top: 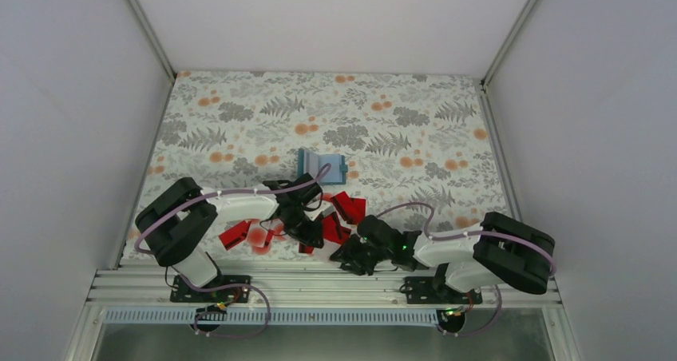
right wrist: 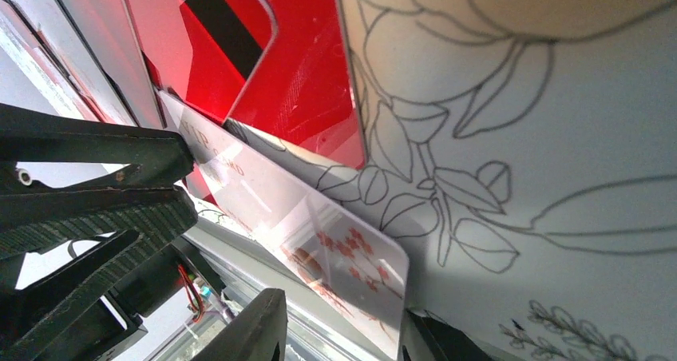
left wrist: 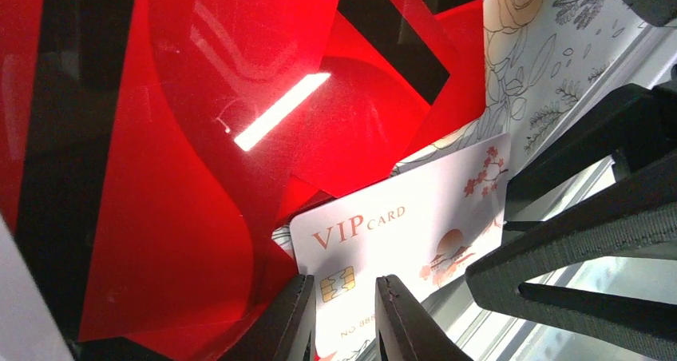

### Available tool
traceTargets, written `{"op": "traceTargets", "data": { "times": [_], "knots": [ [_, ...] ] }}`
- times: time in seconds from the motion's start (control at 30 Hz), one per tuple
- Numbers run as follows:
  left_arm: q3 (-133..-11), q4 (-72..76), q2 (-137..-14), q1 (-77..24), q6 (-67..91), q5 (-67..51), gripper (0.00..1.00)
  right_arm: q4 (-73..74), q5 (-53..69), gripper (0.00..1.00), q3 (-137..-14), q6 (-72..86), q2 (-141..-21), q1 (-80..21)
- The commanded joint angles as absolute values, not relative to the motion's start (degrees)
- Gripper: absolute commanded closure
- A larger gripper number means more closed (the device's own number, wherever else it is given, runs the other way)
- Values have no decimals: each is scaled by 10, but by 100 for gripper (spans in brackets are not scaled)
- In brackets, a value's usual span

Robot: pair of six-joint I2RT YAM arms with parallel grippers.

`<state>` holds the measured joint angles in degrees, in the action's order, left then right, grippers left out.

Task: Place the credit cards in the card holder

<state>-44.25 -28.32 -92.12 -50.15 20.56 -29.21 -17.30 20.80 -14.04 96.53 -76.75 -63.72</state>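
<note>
The teal card holder (top: 321,165) lies open behind the cards. Red cards (top: 342,209) with dark stripes lie piled at the table's front, and they fill the left wrist view (left wrist: 199,177). My left gripper (top: 310,232) sits low over the pile. Its fingers stand a narrow gap apart over a white VIP card (left wrist: 415,217) near the chip end (left wrist: 345,317). My right gripper (top: 351,255) is open around that card's other end (right wrist: 343,313). The card (right wrist: 319,225) is tilted up off the cloth, with its corner against my right finger.
The floral table cloth (top: 239,121) ends at an aluminium rail (top: 319,285) right beside both grippers. More cards, red and white with a red spot (top: 257,237), lie left of the left gripper. White walls enclose the table.
</note>
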Motion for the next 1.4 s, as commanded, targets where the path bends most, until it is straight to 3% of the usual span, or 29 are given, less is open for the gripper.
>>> {"op": "traceTargets", "data": {
  "times": [0.0, 0.3, 0.7, 0.97, 1.37],
  "knots": [
    [-416, -279, -934, -505, 215, -302, 79, -208, 156, 66, -146, 977, -771, -642],
    [-412, -273, -937, -505, 216, -305, 79, -139, 147, 72, -165, 966, -733, -643],
    [-430, -280, -944, -505, 218, -293, 79, -62, 153, 96, -199, 943, -733, -644],
    [-497, -346, -906, -503, 231, -208, 72, -30, 144, 96, -209, 903, -696, -621],
    [-644, -455, -835, -470, 251, -100, 60, -46, 215, 96, -228, 774, -641, -501]
  ]
}}
